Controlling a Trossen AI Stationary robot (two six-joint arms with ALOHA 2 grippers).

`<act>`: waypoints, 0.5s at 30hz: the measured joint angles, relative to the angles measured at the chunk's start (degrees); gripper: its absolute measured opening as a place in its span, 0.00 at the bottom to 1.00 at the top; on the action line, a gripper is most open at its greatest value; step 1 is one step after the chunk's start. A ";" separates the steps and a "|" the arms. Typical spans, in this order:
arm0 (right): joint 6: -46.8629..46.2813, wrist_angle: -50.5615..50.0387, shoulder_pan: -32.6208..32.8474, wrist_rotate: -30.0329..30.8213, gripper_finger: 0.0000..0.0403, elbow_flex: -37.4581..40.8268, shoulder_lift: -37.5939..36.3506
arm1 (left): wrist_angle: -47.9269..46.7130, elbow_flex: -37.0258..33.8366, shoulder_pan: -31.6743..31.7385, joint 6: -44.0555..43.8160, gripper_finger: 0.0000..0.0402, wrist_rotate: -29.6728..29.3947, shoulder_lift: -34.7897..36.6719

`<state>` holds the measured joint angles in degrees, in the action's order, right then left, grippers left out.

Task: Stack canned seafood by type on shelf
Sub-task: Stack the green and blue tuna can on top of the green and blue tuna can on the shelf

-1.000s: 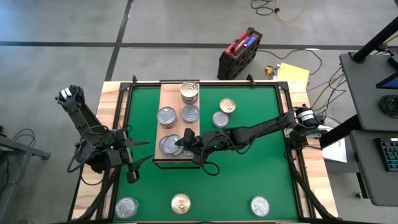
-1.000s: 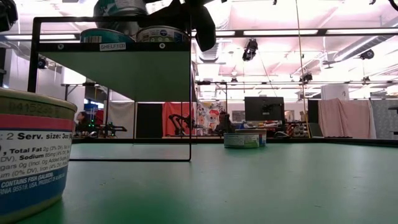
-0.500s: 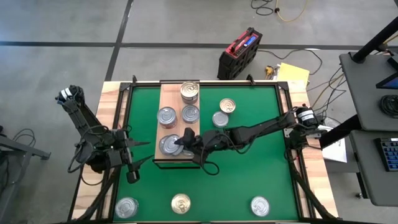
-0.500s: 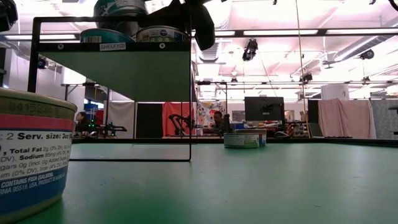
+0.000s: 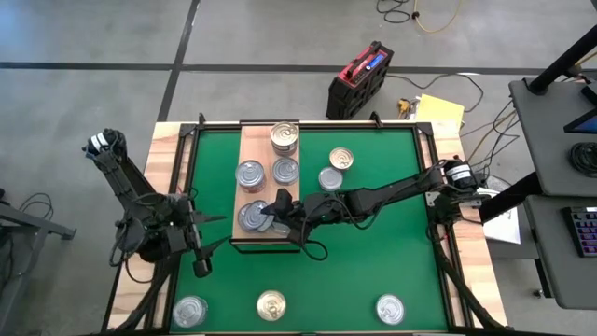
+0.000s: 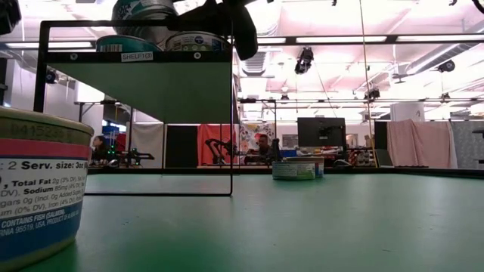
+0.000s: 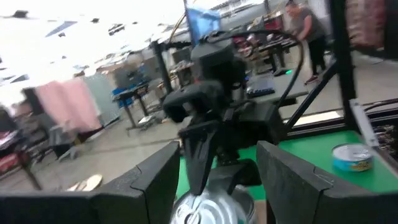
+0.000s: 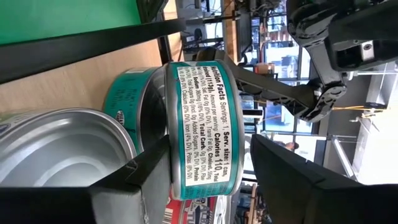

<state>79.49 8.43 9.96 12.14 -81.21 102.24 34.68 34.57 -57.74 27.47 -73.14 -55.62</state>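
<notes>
Two arms work over the green surface (image 5: 373, 252). The right pincer (image 5: 277, 213) reaches across from the right side to the near end of the wooden shelf (image 5: 252, 154), where it is closed on a teal-labelled can (image 8: 202, 124) held tilted on top of another can (image 8: 127, 93) of the same label; a third, silver-lidded can (image 8: 56, 146) lies just beside them. From table height the held can (image 6: 144, 11) shows above the shelf's black frame (image 6: 136, 54), with two more cans just below it on the board.

Farther along the shelf sit three other cans: one silver lid (image 5: 249, 174) on the left side, one (image 5: 285, 171) beside it on the right, and a taller stack (image 5: 284, 137) at the far end. On the surface just right of the shelf rest a silver can (image 5: 330, 179) and a gold-toned can (image 5: 341, 160), near each other. Along the near edge stand three cans well apart: silver (image 5: 189, 311) at the left, gold (image 5: 270, 305) in the middle, silver (image 5: 390, 309) at the right.

The left pincer (image 5: 207, 240) hovers at the surface's left edge, near the shelf's near corner, its fingers (image 7: 155, 180) spread apart and empty, pointing toward the right arm.
</notes>
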 joint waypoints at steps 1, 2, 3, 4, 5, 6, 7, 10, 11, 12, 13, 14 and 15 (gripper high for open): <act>0.00 -0.03 0.00 0.00 0.49 0.00 0.00 | -0.13 0.00 0.00 -0.81 0.49 -1.69 -0.35; 0.00 -0.03 0.00 -0.02 0.48 0.00 0.00 | -0.21 0.00 0.00 -1.80 0.49 -4.02 -0.80; 0.00 -0.03 0.00 -0.02 0.47 0.00 0.00 | -0.45 0.00 0.00 -2.87 0.49 -7.10 -1.25; -0.01 -0.02 0.00 -0.02 0.46 0.00 0.00 | -0.92 0.00 0.00 -4.01 0.49 -9.98 -1.69; -0.01 -0.03 0.00 -0.02 0.45 0.00 0.00 | -1.33 0.00 0.02 -5.26 0.49 -12.48 -2.18; 0.01 -0.04 0.00 -0.02 0.44 0.00 0.00 | -1.56 0.00 0.02 -6.55 0.48 -14.28 -2.59; 0.01 -0.06 0.00 -0.02 0.43 0.00 0.00 | -1.75 -0.01 -0.02 -7.72 0.48 -15.08 -3.05; 0.01 -0.05 0.00 -0.02 0.39 0.00 0.00 | -1.77 -0.04 -0.15 -10.30 0.45 -15.26 -4.27; 0.01 -0.03 0.00 -0.02 0.38 0.00 0.00 | -1.78 -0.04 -0.24 -11.01 0.44 -15.26 -4.57; 0.01 -0.03 0.00 -0.02 0.37 0.00 0.00 | -1.74 -0.04 -0.37 -11.70 0.42 -15.26 -4.85; 0.01 -0.02 0.00 -0.02 0.37 0.00 0.00 | -1.76 -0.04 -0.49 -12.35 0.40 -15.26 -5.09; 0.01 -0.01 0.00 -0.02 0.36 0.00 0.00 | -1.77 -0.04 -0.67 -13.04 0.38 -15.26 -5.28; 0.01 -0.01 0.00 -0.02 0.36 0.00 0.00 | -1.77 -0.04 -0.92 -13.74 0.35 -15.26 -5.43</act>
<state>79.50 8.43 9.96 12.12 -81.21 102.24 32.92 34.52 -58.66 13.73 -88.40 -61.06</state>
